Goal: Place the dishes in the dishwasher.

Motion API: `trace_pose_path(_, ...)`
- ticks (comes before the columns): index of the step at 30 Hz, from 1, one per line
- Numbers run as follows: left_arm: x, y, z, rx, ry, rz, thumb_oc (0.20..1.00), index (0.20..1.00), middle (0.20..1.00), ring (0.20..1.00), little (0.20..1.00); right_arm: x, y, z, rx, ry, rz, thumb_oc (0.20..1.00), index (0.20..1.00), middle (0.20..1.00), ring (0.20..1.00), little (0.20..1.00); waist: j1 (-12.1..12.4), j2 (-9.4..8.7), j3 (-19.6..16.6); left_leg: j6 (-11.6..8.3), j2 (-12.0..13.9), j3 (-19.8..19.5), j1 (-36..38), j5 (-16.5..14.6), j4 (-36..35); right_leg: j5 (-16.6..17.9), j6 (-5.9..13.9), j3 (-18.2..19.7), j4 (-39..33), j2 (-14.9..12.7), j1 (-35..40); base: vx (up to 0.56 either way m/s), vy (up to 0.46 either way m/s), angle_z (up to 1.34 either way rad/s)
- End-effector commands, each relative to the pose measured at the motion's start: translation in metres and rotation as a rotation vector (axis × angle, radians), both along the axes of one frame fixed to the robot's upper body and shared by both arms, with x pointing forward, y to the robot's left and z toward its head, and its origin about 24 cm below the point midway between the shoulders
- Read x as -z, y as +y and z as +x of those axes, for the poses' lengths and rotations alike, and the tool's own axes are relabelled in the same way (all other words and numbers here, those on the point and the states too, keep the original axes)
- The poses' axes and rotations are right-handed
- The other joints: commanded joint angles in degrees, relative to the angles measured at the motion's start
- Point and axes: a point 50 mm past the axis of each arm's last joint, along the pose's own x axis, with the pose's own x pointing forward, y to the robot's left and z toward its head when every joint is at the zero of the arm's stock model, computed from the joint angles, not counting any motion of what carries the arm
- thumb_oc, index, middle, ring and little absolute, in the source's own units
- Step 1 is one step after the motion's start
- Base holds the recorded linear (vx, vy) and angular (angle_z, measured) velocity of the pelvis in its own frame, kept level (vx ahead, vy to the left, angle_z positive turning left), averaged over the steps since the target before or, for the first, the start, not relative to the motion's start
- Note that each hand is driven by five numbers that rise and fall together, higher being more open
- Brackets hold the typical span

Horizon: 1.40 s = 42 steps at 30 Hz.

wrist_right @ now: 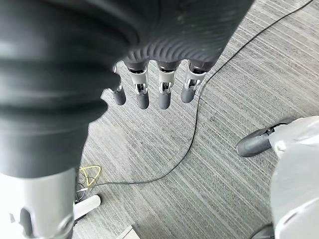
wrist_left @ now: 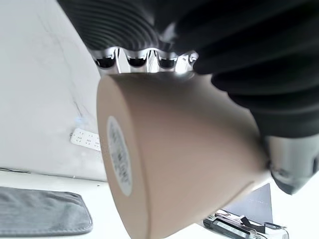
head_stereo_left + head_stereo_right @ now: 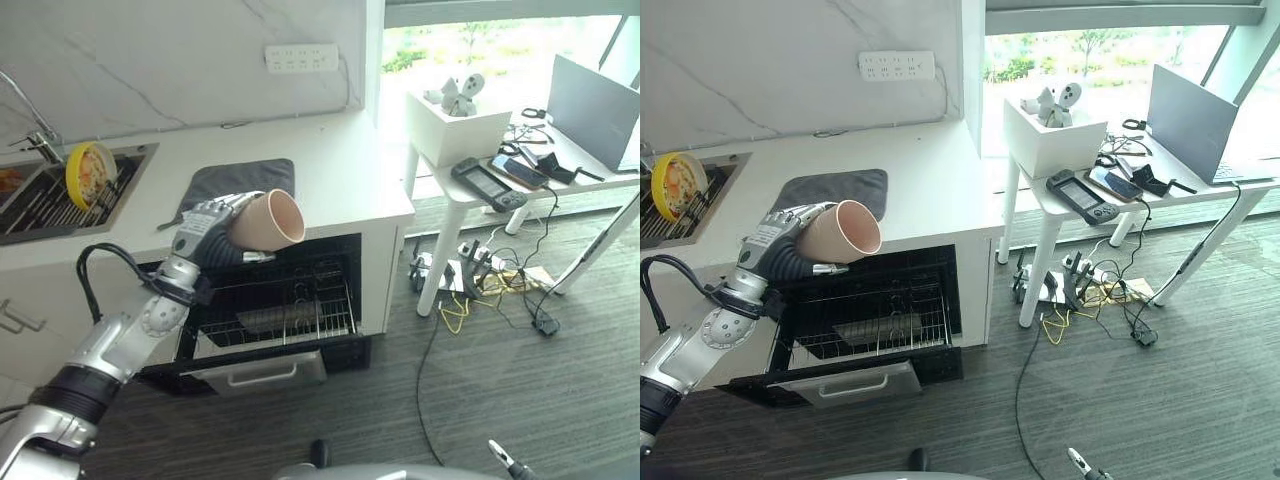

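My left hand (image 3: 205, 228) is shut on a beige cup (image 3: 268, 221), held on its side with its mouth to the right, above the open dishwasher (image 3: 270, 300). In the left wrist view the cup (image 2: 179, 154) shows its base, with my fingers (image 2: 134, 59) curled over it. The wire rack (image 3: 875, 320) below looks empty. A yellow plate (image 3: 90, 175) stands on edge in the sink rack (image 3: 50, 200). My right hand (image 1: 149, 89) hangs over the floor with relaxed fingers and nothing in it.
A grey mat (image 3: 240, 185) lies on the white counter (image 3: 340, 170) behind the cup. The dishwasher's door (image 3: 260, 372) is folded down toward the floor. To the right stands a white table (image 3: 520, 170) with devices, and cables (image 3: 480, 280) under it.
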Motion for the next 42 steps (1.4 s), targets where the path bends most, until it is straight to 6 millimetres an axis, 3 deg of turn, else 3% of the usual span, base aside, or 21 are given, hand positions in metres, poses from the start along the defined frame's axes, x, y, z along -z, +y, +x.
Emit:
trace_pose_path(1, -0.045, 0.005, 0.006, -0.01, -0.181, -0.061, 0.2, 0.2, 0.2, 0.2, 0.2, -0.005, -0.017, -0.004, 0.022, 0.002, -0.05, 1.0, 1.0, 1.0, 1.0, 1.0, 0.9, 2.37, -0.3, -4.54, 5.4, 1.6, 4.7, -6.8, 0.5, 5.3, 5.29, -3.0, 1.7, -3.9, -4.6, 0.09, 0.081, -0.09)
trace_pose_path(6, -0.044, 0.011, 0.001, -0.033, -0.167, -0.051, 0.2, 0.2, 0.2, 0.2, 0.2, -0.006, -0.016, 0.004, -0.007, -0.003, -0.051, 1.0, 1.0, 1.0, 1.0, 1.0, 2.4, 1.86, -0.4, -3.37, 4.4, 1.7, 5.4, -7.7, 0.6, 5.2, 6.49, -3.9, 2.9, -5.5, -4.4, 0.08, 0.077, -0.07)
trace_pose_path(8, -0.043, 0.009, 0.001, -0.026, -0.161, -0.034, 0.2, 0.2, 0.2, 0.2, 0.2, -0.006, -0.013, 0.012, -0.027, -0.033, -0.053, 1.0, 1.0, 1.0, 1.0, 1.0, 2.3, 1.65, -0.2, -1.44, 3.1, 0.8, 5.2, -8.4, 1.4, 5.0, 6.52, -1.4, 10.2, -4.7, -6.2, 0.05, 0.085, -0.17)
trace_pose_path(10, -0.042, 0.007, 0.002, -0.024, -0.162, -0.017, 0.2, 0.2, 0.2, 0.2, 0.2, -0.007, -0.007, 0.019, -0.03, -0.077, -0.045, 1.0, 1.0, 1.0, 1.0, 1.0, 1.2, 1.72, 0.6, 0.12, 1.9, -1.5, 5.1, -8.9, 2.2, 7.7, 6.79, 3.3, 19.8, -2.9, -13.1, 0.01, 0.027, -0.06)
trace_pose_path(12, -0.046, 0.008, 0.003, -0.029, -0.168, -0.013, 0.2, 0.2, 0.2, 0.2, 0.2, -0.008, -0.006, 0.023, -0.026, -0.104, -0.039, 1.0, 1.0, 1.0, 1.0, 1.0, 0.9, 1.61, 1.1, -0.31, 1.7, -2.4, 5.4, -8.5, 1.9, 10.1, 6.2, 4.1, 18.1, -4.0, -15.0, 0.03, -0.109, 0.17)
trace_pose_path(13, -0.052, 0.01, 0.008, -0.027, -0.18, -0.014, 0.2, 0.2, 0.2, 0.2, 0.2, -0.009, -0.007, 0.025, -0.018, -0.125, -0.037, 1.0, 1.0, 1.0, 1.0, 1.0, -0.7, 2.24, 2.2, -0.72, 2.3, -3.7, 6.0, -8.7, 1.8, 9.1, 5.63, 7.7, 16.2, -2.1, -16.9, 0.05, -0.241, 0.46)
trace_pose_path(16, -0.045, 0.007, 0.007, -0.033, -0.178, -0.039, 0.2, 0.2, 0.2, 0.2, 0.2, -0.009, -0.013, 0.022, -0.006, -0.083, -0.051, 1.0, 1.0, 1.0, 1.0, 1.0, 0.4, 1.84, 2.0, -3.39, 4.7, -1.8, 4.7, -7.1, 2.1, 5.6, 3.53, 3.4, 6.6, -1.0, -11.3, 0.02, -0.366, 0.89)
trace_pose_path(21, -0.041, 0.004, 0.003, -0.02, -0.157, -0.062, 0.2, 0.2, 0.2, 0.2, 0.2, -0.012, -0.029, 0.006, 0.069, -0.036, -0.097, 1.0, 1.0, 1.0, 1.0, 1.0, -0.4, 2.19, 2.1, -4.52, 5.7, -0.9, 2.4, -7.0, 5.1, 3.1, 1.16, 1.6, 6.9, 0.4, -9.3, -0.04, -0.077, 0.43)
trace_pose_path(24, -0.041, -0.004, 0.005, 0.01, -0.171, -0.076, 0.2, 0.2, 0.2, 0.2, 0.2, -0.014, -0.038, 0.0, 0.092, -0.005, -0.13, 1.0, 1.0, 1.0, 1.0, 1.0, -1.6, 2.04, 2.6, -4.89, 7.3, 1.0, 1.4, -8.8, 10.3, 2.1, 1.15, 0.4, 10.5, -1.5, -10.4, -0.08, 0.2, 0.09)
trace_pose_path(25, -0.042, -0.007, 0.005, 0.02, -0.18, -0.07, 0.2, 0.2, 0.2, 0.2, 0.2, -0.018, -0.047, 0.001, 0.138, -0.017, -0.154, 1.0, 1.0, 1.0, 1.0, 1.0, -2.1, 2.55, 2.9, -5.97, 10.2, 1.0, 2.3, -7.8, 9.5, 0.8, 1.26, 0.0, 13.4, -2.5, -11.2, -0.06, 0.368, 0.32)
trace_pose_path(28, -0.044, -0.007, 0.004, 0.018, -0.187, -0.058, 0.2, 0.2, 0.2, 0.2, 0.2, -0.024, -0.057, 0.006, 0.206, -0.067, -0.164, 1.0, 1.0, 1.0, 1.0, 1.0, -2.6, 3.72, 3.2, -7.83, 14.8, 0.9, 4.1, -5.7, 7.0, -1.4, 1.84, -0.5, 17.2, -4.7, -12.3, 0.0, 0.527, 0.14)
trace_pose_path(29, -0.043, -0.007, 0.004, 0.02, -0.188, -0.065, 0.2, 0.2, 0.2, 0.2, 0.2, -0.026, -0.06, 0.007, 0.23, -0.088, -0.174, 1.0, 1.0, 1.0, 1.0, 1.0, -3.2, 4.22, 3.2, -8.73, 16.4, 1.4, 4.6, -4.8, 6.1, -1.7, 2.39, -0.5, 18.0, -5.9, -12.6, 0.01, 0.88, 0.15)
trace_pose_path(30, -0.041, -0.013, 0.006, 0.046, -0.193, -0.08, 0.2, 0.2, 0.2, 0.2, 0.2, -0.031, -0.068, 0.01, 0.266, -0.129, -0.201, 1.0, 1.0, 1.0, 1.0, 1.0, -3.9, 4.91, 3.6, -9.75, 16.6, 2.2, 4.4, -4.9, 6.9, -0.4, 4.71, -0.2, 16.9, -9.1, -11.7, 0.02, 0.911, 0.21)
trace_pose_path(31, -0.043, -0.014, 0.007, 0.049, -0.193, -0.086, 0.2, 0.2, 0.2, 0.2, 0.2, -0.033, -0.07, 0.013, 0.267, -0.143, -0.212, 1.0, 1.0, 1.0, 1.0, 1.0, -4.2, 5.61, 3.7, -9.94, 16.1, 2.5, 4.8, -5.3, 6.3, 0.5, 6.01, -0.5, 16.4, -10.7, -11.8, 0.04, 0.842, 0.22)
trace_pose_path(33, -0.046, -0.014, 0.01, 0.051, -0.164, -0.086, 0.2, 0.2, 0.2, 0.2, 0.2, -0.037, -0.074, 0.016, 0.26, -0.158, -0.26, 1.0, 1.0, 1.0, 1.0, 1.0, -4.5, 6.06, 3.2, -10.0, 13.1, 3.6, 5.8, -5.7, 4.5, 6.7, 9.15, -0.5, 11.2, -14.9, -10.3, 0.06, 0.476, 0.23)
trace_pose_path(36, -0.05, -0.007, 0.012, 0.047, -0.159, -0.061, 0.2, 0.2, 0.2, 0.2, 0.2, -0.035, -0.064, 0.025, 0.229, -0.184, -0.249, 1.0, 1.0, 1.0, 1.0, 1.0, -3.8, 5.18, 2.7, -8.56, 9.8, 3.8, 6.9, -6.3, 1.7, 13.1, 9.88, -2.5, 8.1, -16.7, -10.9, -0.01, 0.3, -0.14)
trace_pose_path(37, -0.048, 0.008, 0.01, -0.023, -0.162, -0.032, 0.2, 0.2, 0.2, 0.2, 0.2, -0.03, -0.05, 0.037, 0.158, -0.197, -0.179, 1.0, 1.0, 1.0, 1.0, 1.0, -2.7, 4.63, 2.6, -7.1, 9.7, 7.2, 8.1, -7.0, 1.0, 11.0, 9.26, -5.8, 11.1, -14.5, -12.4, -0.08, 0.258, -0.57)
trace_pose_path(39, -0.045, 0.014, 0.002, -0.04, -0.178, -0.014, 0.2, 0.2, 0.2, 0.2, 0.2, -0.026, -0.044, 0.035, 0.146, -0.207, -0.121, 1.0, 1.0, 1.0, 1.0, 1.0, -2.0, 4.34, 2.3, -5.71, 9.4, 8.6, 8.0, -7.6, 1.1, 6.7, 7.7, -6.8, 13.1, -9.5, -13.6, -0.08, 0.084, -1.65)
trace_pose_path(40, -0.047, 0.013, 0.001, -0.032, -0.183, -0.006, 0.2, 0.2, 0.2, 0.2, 0.2, -0.024, -0.039, 0.03, 0.169, -0.211, -0.091, 1.0, 1.0, 1.0, 1.0, 1.0, -1.3, 3.81, 2.1, -5.49, 8.9, 8.0, 7.2, -8.0, 1.9, 5.7, 7.0, -7.9, 12.4, -8.8, -13.4, -0.08, -0.043, -1.43)
trace_pose_path(41, -0.051, 0.011, 0.0, -0.033, -0.187, 0.0, 0.2, 0.2, 0.2, 0.2, 0.2, -0.02, -0.034, 0.025, 0.186, -0.215, -0.049, 1.0, 1.0, 1.0, 1.0, 1.0, -0.6, 3.05, 1.9, -5.37, 8.5, 7.3, 6.0, -8.4, 3.1, 7.3, 6.45, -8.7, 11.8, -9.5, -13.5, -0.06, -0.071, -0.4)
trace_pose_path(42, -0.056, 0.011, 0.002, -0.034, -0.19, -0.009, 0.2, 0.2, 0.2, 0.2, 0.2, -0.016, -0.029, 0.02, 0.189, -0.21, -0.01, 1.0, 1.0, 1.0, 1.0, 1.0, -0.8, 2.6, 2.2, -5.07, 8.4, 6.8, 6.1, -8.4, 3.0, 7.6, 6.29, -7.1, 11.6, -9.4, -13.6, -0.05, -0.072, 0.13)
